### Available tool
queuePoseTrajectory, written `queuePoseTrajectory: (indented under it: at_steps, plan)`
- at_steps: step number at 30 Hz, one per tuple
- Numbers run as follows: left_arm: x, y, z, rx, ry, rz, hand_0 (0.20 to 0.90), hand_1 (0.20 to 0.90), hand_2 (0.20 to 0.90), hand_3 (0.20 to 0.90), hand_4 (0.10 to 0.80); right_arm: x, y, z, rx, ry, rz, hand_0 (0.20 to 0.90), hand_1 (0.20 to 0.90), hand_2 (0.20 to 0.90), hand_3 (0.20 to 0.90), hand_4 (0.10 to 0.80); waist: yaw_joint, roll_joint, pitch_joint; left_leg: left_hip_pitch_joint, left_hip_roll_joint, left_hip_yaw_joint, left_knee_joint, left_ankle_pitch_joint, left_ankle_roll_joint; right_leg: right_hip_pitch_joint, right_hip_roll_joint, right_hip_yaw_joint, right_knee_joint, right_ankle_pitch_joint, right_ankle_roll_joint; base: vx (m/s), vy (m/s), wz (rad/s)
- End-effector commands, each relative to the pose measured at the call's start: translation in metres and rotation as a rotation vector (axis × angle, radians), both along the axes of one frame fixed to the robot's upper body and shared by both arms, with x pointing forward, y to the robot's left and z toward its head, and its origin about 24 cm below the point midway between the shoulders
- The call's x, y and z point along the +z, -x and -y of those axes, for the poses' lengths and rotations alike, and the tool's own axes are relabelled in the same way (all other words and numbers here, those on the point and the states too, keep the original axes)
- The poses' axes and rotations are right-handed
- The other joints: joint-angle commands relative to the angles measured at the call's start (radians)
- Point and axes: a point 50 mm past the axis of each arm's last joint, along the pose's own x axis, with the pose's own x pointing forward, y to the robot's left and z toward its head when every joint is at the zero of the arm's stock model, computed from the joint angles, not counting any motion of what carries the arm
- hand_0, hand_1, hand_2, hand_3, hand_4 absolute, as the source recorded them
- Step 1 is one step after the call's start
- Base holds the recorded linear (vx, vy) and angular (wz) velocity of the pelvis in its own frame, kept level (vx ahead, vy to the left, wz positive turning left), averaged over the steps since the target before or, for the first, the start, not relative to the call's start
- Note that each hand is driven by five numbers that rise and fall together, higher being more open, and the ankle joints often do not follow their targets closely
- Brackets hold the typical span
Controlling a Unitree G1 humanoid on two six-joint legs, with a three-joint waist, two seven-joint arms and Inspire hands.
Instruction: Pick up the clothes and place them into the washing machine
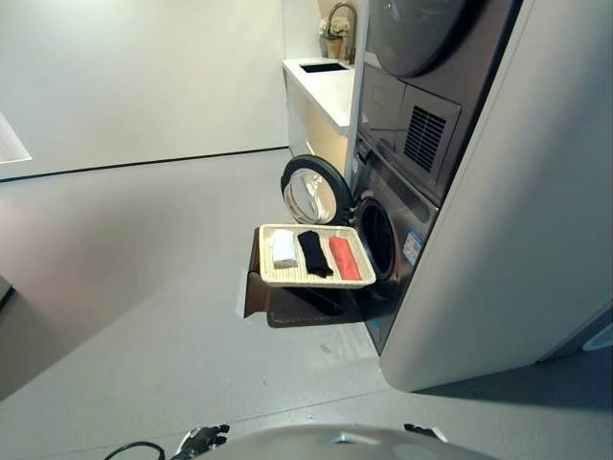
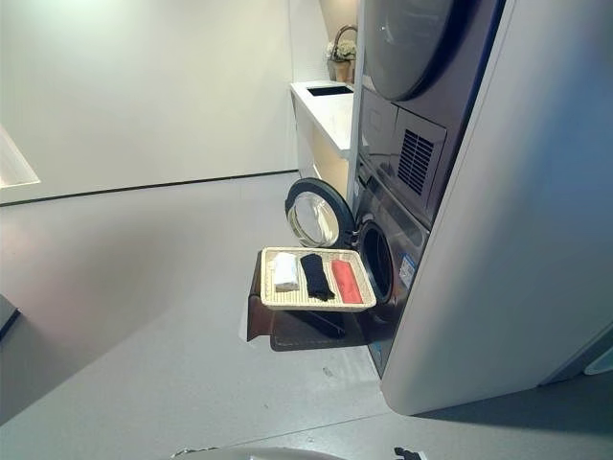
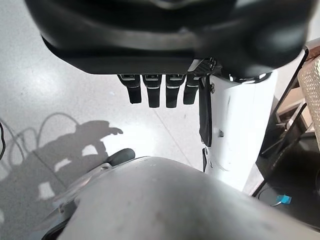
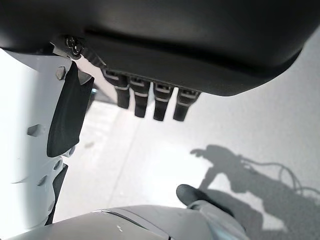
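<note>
We see a woven tray (image 1: 271, 278) at about centre of the head views, sitting on a dark brown stand (image 1: 287, 309), with three folded clothes side by side in it: white cloth (image 1: 284, 248) at the 9 o'clock end, black cloth (image 1: 313, 253) in the middle, red cloth (image 1: 344, 257) at the 3 o'clock end. None of them touches a hand. Washing machine (image 1: 407, 206) stands just at 3 o'clock of the tray, dark front, round drum opening (image 1: 377, 238) right beside the red cloth. Its door (image 1: 315, 189) is swung open at 12 o'clock of the tray, glass ring facing us. A second dark unit (image 1: 421, 57) is stacked on top, vent grille on its front. A white counter (image 1: 321, 81) with a sink and a small flower pot (image 1: 334, 38) sits at 12 o'clock, beyond the machine. A grey floor (image 1: 144, 287) spreads out at 9 o'clock. Left hand (image 3: 160, 90) is low by our side, well apart from the tray, fingers hanging straight and relaxed, holding nothing; the tray edge shows past it in its wrist view. Right hand (image 4: 150, 100) is the same: fingers straight down, released, nothing in it, over bare floor.
</note>
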Motion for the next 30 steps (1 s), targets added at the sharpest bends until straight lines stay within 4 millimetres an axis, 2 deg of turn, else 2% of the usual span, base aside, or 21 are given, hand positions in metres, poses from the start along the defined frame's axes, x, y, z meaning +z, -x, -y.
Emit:
queuePoseTrajectory:
  at_steps: [1,8,14,19,22,23,25,26,27,28,29,30]
  plan:
    - [0.000,-0.030,0.022,0.022,0.048,0.074,0.900,0.900,0.900,0.900,0.800,0.000,-0.006,0.003,-0.005,0.015,-0.023,0.900,0.900,0.900,0.900,0.800,0.019,-0.052,-0.003,-0.017,-0.010,-0.012,-0.008,-0.057,-0.074,0.007,-0.052,0.008,-0.114,0.082,0.068,0.000,0.000,0.00]
    - [0.000,-0.032,0.021,0.034,0.048,0.077,0.900,0.900,0.900,0.900,0.800,0.001,-0.010,0.006,-0.009,0.022,-0.020,0.900,0.900,0.900,0.900,0.800,0.022,-0.051,0.006,-0.014,-0.019,-0.012,-0.008,-0.062,-0.061,0.004,-0.063,0.006,-0.103,0.077,0.071,0.028,0.030,0.00]
    - [0.002,-0.043,0.019,0.028,0.053,0.102,0.900,0.900,0.900,0.900,0.800,0.003,-0.022,0.009,-0.023,0.029,0.008,0.900,0.900,0.900,0.900,0.800,0.028,-0.054,0.031,-0.057,-0.038,-0.004,0.045,-0.087,-0.032,-0.049,-0.084,0.021,-0.014,0.054,0.072,0.020,0.069,-0.01]
    - [0.006,-0.056,0.015,0.013,0.043,0.136,0.900,0.900,0.900,0.900,0.800,0.004,-0.031,0.008,-0.017,0.027,0.029,0.900,0.900,0.900,0.900,0.800,0.031,-0.057,0.056,-0.074,-0.055,-0.018,0.101,-0.123,-0.004,-0.118,-0.089,0.024,0.163,0.038,0.079,0.070,0.081,0.00]
    - [0.008,-0.063,0.011,0.004,0.036,0.157,0.900,0.900,0.900,0.900,0.800,0.004,-0.030,0.007,-0.021,0.029,0.032,0.900,0.900,0.900,0.900,0.800,0.018,-0.052,0.084,-0.061,-0.068,-0.041,0.134,-0.148,0.019,-0.191,-0.095,0.030,0.343,0.102,0.076,0.132,0.105,0.06]
    - [0.009,-0.065,0.010,0.000,0.031,0.162,0.900,0.900,0.900,0.900,0.800,0.004,-0.031,0.008,-0.023,0.030,0.036,0.900,0.900,0.900,0.900,0.800,0.010,-0.047,0.101,-0.053,-0.065,-0.049,0.144,-0.154,0.025,-0.225,-0.086,0.034,0.415,0.122,0.069,0.117,0.104,0.11]
    - [0.010,-0.068,0.005,0.001,0.020,0.165,0.900,0.900,0.900,0.900,0.800,0.004,-0.031,0.008,-0.040,0.029,0.041,0.900,0.900,0.900,0.900,0.800,-0.001,-0.031,0.121,-0.041,-0.053,-0.066,0.153,-0.164,0.029,-0.290,-0.063,0.037,0.490,0.110,0.055,0.156,0.079,0.12]
    - [0.010,-0.066,0.005,0.002,0.018,0.161,0.900,0.900,0.900,0.900,0.800,0.004,-0.028,0.009,-0.052,0.030,0.036,0.900,0.900,0.900,0.900,0.800,-0.008,-0.027,0.123,-0.026,-0.053,-0.072,0.148,-0.173,0.027,-0.315,-0.061,0.032,0.480,0.090,0.046,0.351,0.009,0.17]
    - [0.010,-0.065,0.003,0.002,0.009,0.158,0.900,0.900,0.900,0.900,0.800,0.003,-0.024,0.009,-0.065,0.028,0.027,0.900,0.900,0.900,0.900,0.800,-0.022,-0.029,0.118,0.020,-0.059,-0.094,0.123,-0.188,0.016,-0.352,-0.074,0.008,0.375,0.086,0.037,0.415,-0.065,0.25]
    - [0.010,-0.067,0.002,0.004,0.004,0.165,0.900,0.900,0.900,0.900,0.800,0.003,-0.023,0.010,-0.072,0.031,0.023,0.900,0.900,0.900,0.900,0.800,-0.030,-0.035,0.119,0.053,-0.064,-0.107,0.107,-0.199,0.007,-0.367,-0.097,-0.013,0.281,0.109,0.043,0.351,-0.071,0.23]
    - [0.010,-0.067,0.002,0.004,0.004,0.165,0.900,0.900,0.900,0.900,0.800,0.004,-0.023,0.010,-0.072,0.032,0.022,0.900,0.900,0.900,0.900,0.800,-0.033,-0.030,0.123,0.060,-0.058,-0.110,0.104,-0.201,0.006,-0.357,-0.093,-0.019,0.275,0.109,0.042,0.394,-0.148,0.38]
    - [0.011,-0.068,0.002,0.013,-0.004,0.178,0.900,0.900,0.900,0.900,0.800,0.004,-0.021,0.012,-0.073,0.040,0.013,0.900,0.900,0.900,0.900,0.800,-0.052,-0.046,0.123,0.119,-0.064,-0.132,0.075,-0.224,-0.011,-0.396,-0.130,-0.048,0.086,0.187,0.067,0.418,-0.146,0.40]
